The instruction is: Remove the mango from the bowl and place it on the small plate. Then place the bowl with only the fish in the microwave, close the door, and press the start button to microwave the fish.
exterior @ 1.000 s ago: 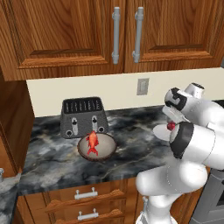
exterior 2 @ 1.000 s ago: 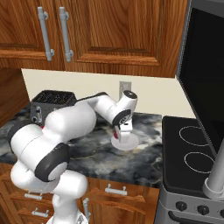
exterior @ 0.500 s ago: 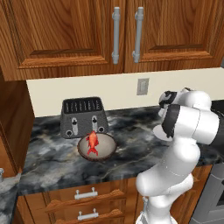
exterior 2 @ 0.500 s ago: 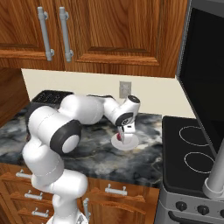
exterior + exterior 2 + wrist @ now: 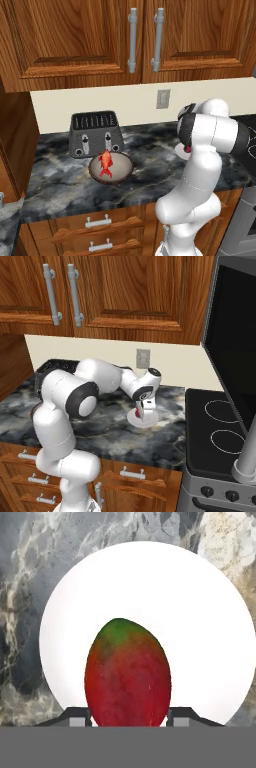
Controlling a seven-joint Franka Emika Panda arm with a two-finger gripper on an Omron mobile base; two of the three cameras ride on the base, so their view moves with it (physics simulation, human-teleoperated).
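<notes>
A: Where is the mango (image 5: 128, 673) now?

B: It is seen over the plate (image 5: 210, 627) in the hand view, with the two finger tips pressed against its flanks. The jaws are clenched on the mango's wider lower half. Whether it rests on the plate or is held just above cannot be told.

A: And from the base?

B: In the right base view the gripper (image 5: 141, 412) is lowered onto the plate (image 5: 150, 420) beside the stove, a red patch showing between the fingers. The bowl (image 5: 111, 168) is left in front of the toaster (image 5: 95, 132), well apart, with only the fish (image 5: 105, 163) lying in it.

A: How is the fruit expected to handle?

B: It is judged light, firm and smooth-skinned (a rounded egg shape, so rolling is likely once it is let go). A grip across the widest part, as taken here, is thought safest; a hold near the tapered green end would be apt to slip.

A: And the bowl?

B: It is judged rigid and shallow. The rim is the likely place to be pinched, and it should be kept level so the fish is not tipped out.
</notes>
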